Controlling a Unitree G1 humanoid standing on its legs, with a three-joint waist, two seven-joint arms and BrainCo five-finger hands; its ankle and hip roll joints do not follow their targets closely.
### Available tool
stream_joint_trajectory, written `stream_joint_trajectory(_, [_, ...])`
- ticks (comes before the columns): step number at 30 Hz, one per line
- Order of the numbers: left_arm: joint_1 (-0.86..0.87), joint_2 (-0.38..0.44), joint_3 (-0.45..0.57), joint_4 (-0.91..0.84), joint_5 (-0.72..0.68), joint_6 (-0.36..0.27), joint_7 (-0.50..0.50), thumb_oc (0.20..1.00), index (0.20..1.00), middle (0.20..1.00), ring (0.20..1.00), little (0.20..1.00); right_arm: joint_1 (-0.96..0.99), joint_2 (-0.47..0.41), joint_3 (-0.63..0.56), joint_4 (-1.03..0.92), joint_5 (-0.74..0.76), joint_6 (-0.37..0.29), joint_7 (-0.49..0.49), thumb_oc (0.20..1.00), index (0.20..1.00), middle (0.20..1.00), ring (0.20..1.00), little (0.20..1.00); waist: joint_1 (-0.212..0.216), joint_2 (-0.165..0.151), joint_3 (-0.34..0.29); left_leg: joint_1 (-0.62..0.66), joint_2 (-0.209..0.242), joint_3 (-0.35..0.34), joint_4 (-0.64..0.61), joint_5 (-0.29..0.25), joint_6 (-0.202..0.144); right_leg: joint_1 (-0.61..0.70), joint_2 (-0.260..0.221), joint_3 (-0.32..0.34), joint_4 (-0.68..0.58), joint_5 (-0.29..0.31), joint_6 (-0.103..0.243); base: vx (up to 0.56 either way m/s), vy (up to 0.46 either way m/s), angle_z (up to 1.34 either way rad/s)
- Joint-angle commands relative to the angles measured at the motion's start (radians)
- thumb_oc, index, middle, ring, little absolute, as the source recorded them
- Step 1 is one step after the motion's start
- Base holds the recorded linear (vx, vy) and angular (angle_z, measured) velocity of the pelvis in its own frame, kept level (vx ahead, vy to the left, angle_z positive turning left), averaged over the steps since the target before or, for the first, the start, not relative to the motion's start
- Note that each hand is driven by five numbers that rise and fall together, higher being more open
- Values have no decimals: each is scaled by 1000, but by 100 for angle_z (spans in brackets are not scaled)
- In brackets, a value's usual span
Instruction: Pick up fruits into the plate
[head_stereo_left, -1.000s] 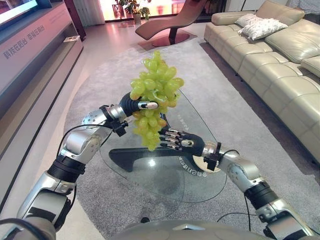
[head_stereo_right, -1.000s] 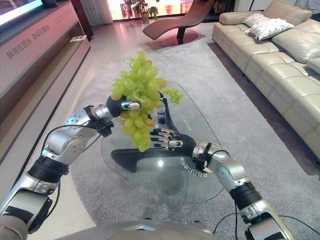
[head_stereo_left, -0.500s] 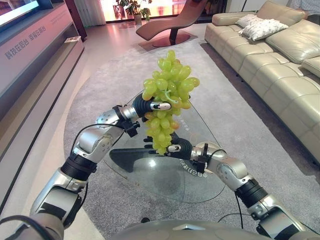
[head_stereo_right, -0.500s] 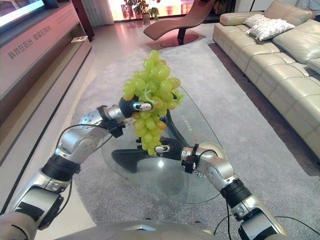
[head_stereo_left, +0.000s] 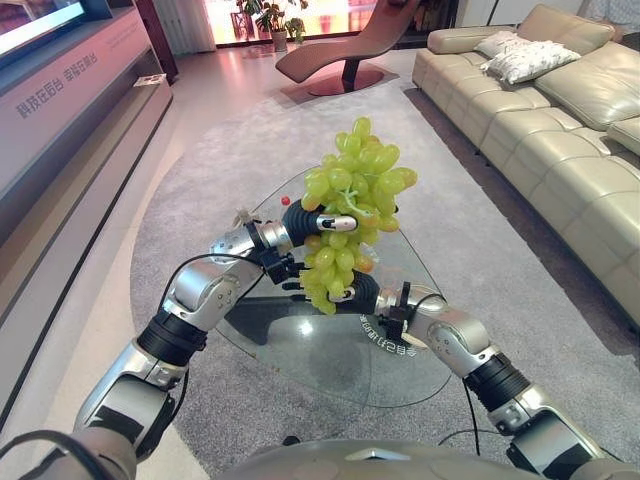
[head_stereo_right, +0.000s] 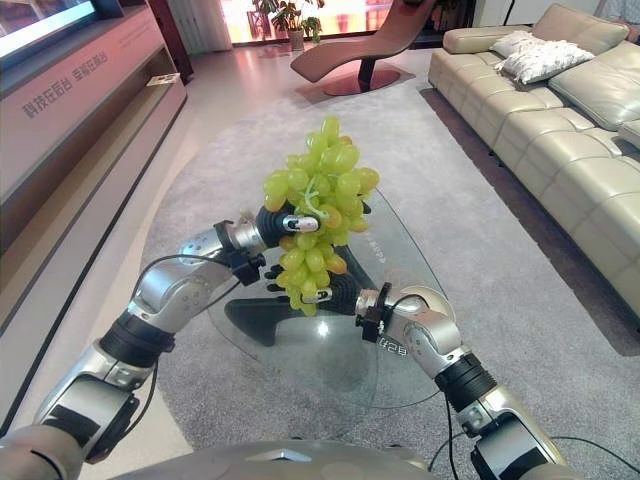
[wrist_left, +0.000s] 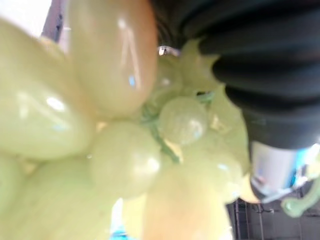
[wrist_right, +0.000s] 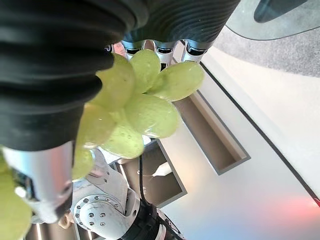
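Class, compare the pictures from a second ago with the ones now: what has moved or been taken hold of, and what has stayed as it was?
The left hand has carried the bunch of grapes further out over the glass table. The right hand, which lay flat and apart beneath the bunch, has shifted sideways, so the lower tip now hangs between its thumb and fingers. The left hand's grip on the bunch stayed as it was, and so did the table.

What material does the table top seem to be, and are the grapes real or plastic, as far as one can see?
The table top looks like clear glass, glossy: its dark base and the carpet show through it, and a light glints on it. The grapes, held in the left hand over the right hand, look smooth, waxy and shiny; the look alone cannot settle whether they are real or plastic.
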Motion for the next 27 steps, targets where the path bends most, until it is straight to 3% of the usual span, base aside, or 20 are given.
stream_joint_trajectory(1, [-57, 22, 10, -48, -53, -39, -17, 200, 200, 200, 200, 200, -66, 34, 3, -75, 77, -61, -6, 1000, 1000, 1000, 1000, 1000, 20, -41, -10, 93, -24, 58, 14, -153, 18, 22, -38, 57, 5, -32, 41, 0, 0, 0])
stream_joint_trajectory(14, [-25, 24, 24, -26, -26, -29, -37, 200, 200, 200, 200, 200, -55, 34, -24, -89, 127, -66, 13, 1000, 1000, 1000, 1000, 1000, 24, -39, -10, 94, -25, 58, 13, -152, 19, 23, -41, 50, 5, -30, 43, 0, 0, 0])
stream_joint_trajectory(27, [14, 60, 65, 41, 45, -50, -45, 200, 200, 200, 200, 200, -21, 23, -61, -136, 203, -64, 103, 1000, 1000, 1000, 1000, 1000, 24, -37, -5, 91, -22, 62, 15, -152, 18, 20, -44, 45, 5, -28, 47, 0, 0, 0])
